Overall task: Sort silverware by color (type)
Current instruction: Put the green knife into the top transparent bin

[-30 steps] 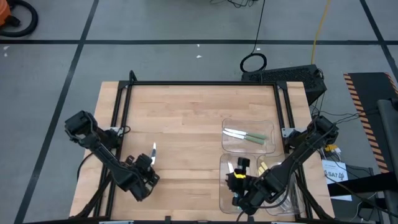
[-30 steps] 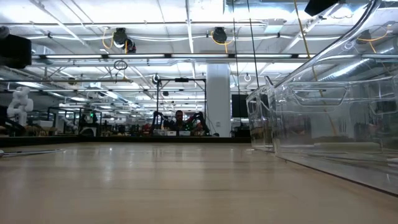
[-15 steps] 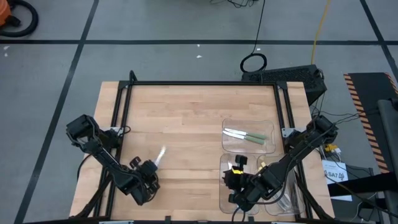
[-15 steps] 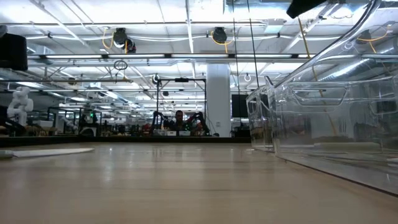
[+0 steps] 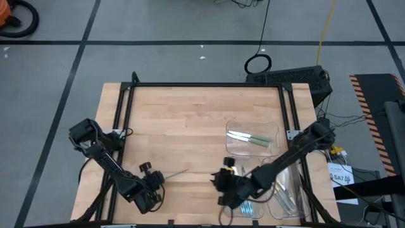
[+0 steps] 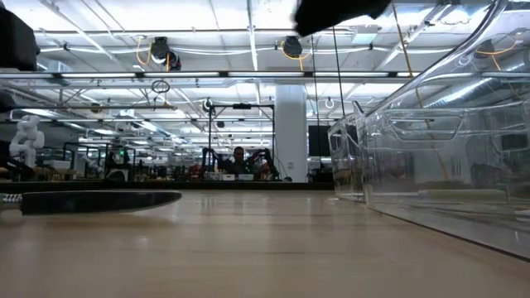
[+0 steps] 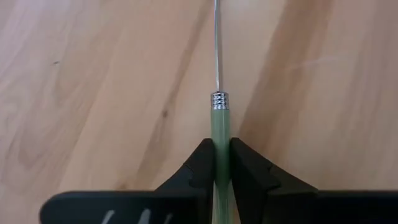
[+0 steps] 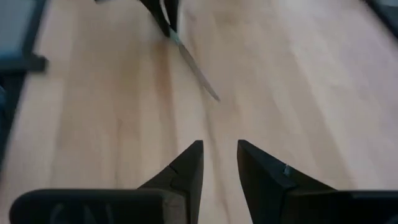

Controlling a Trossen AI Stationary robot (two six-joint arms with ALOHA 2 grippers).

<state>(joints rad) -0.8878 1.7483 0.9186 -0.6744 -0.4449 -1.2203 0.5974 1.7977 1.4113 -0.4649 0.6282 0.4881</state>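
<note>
Left gripper (image 7: 221,163) clamped on green-handled utensil (image 7: 219,134), held low over the counter (image 5: 190,120), blade pointing at the right gripper (image 8: 217,163). That one has fingers apart, empty, in line with the blade, nearer the trays (image 5: 273,126).

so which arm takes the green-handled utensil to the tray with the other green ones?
Probably right. The left gripper holds the pale-green-handled utensil, tip toward the empty, open right gripper, which sits nearer the clear tray holding green-handled ones. Handover looks likely.
</note>
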